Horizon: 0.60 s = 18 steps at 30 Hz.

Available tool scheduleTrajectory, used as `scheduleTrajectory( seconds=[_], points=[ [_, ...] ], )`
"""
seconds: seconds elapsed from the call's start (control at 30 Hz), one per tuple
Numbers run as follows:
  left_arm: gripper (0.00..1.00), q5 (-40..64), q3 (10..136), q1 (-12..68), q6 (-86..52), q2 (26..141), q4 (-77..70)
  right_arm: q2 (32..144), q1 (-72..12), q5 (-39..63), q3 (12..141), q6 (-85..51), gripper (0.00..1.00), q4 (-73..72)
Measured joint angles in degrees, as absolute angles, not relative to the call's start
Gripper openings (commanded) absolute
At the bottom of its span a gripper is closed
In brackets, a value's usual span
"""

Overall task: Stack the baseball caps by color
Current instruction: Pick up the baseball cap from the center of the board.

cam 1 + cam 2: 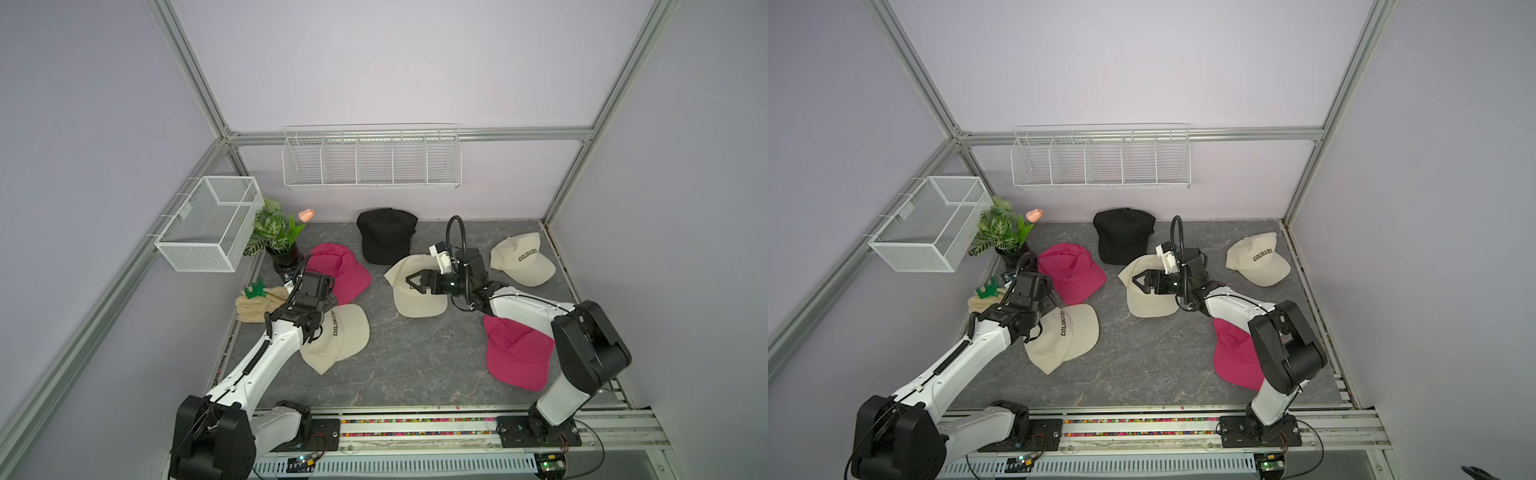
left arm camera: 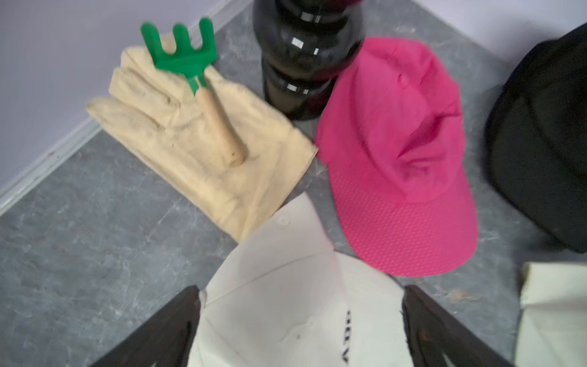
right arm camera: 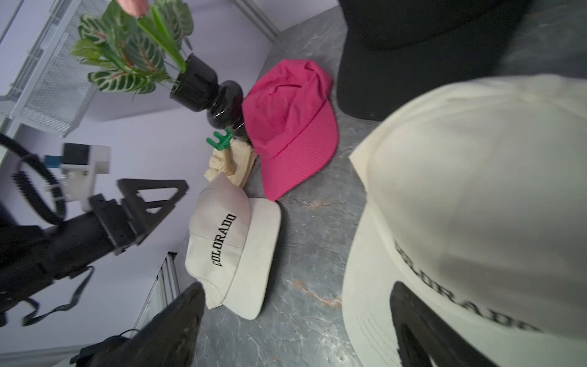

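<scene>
In both top views several baseball caps lie on the grey table. A black cap (image 1: 386, 241) sits at the back. A pink cap (image 1: 340, 272) lies at the left and another pink cap (image 1: 517, 357) at the front right, partly under my right arm. Three cream COLORADO caps show: front left (image 1: 340, 336), centre (image 1: 415, 299) and back right (image 1: 521, 259). My left gripper (image 2: 298, 327) is open, its fingers above the front-left cream cap. My right gripper (image 1: 415, 282) is open above the centre cream cap (image 3: 476, 206), nothing between its fingers (image 3: 181, 321).
A potted plant (image 1: 276, 232) in a black vase stands at the back left. A cream glove (image 2: 203, 143) with a green toy rake (image 2: 187, 57) lies beside it. A white mesh basket (image 1: 210, 222) hangs on the left wall, a wire rack (image 1: 372, 160) on the back wall.
</scene>
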<state>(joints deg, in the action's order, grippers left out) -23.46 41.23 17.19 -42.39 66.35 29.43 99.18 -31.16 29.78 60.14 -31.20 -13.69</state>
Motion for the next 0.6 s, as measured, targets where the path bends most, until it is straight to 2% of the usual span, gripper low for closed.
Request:
scheduleTrajectory(
  seconds=[0.23,0.47,0.6],
  points=[
    [0.99,-13.78,38.46,17.19,-44.66,69.38,24.14,109.93,-35.90,36.12,72.36,-26.61,0.95,-1.48],
    [1.00,-8.05,35.79,17.19,-48.95,70.02,17.39,120.07,-40.93,36.88,86.02,-22.52,1.00,13.32],
    [1.00,-5.63,34.54,17.19,-50.61,70.15,14.94,123.61,-42.41,36.45,90.54,-22.00,0.95,19.92]
  ],
)
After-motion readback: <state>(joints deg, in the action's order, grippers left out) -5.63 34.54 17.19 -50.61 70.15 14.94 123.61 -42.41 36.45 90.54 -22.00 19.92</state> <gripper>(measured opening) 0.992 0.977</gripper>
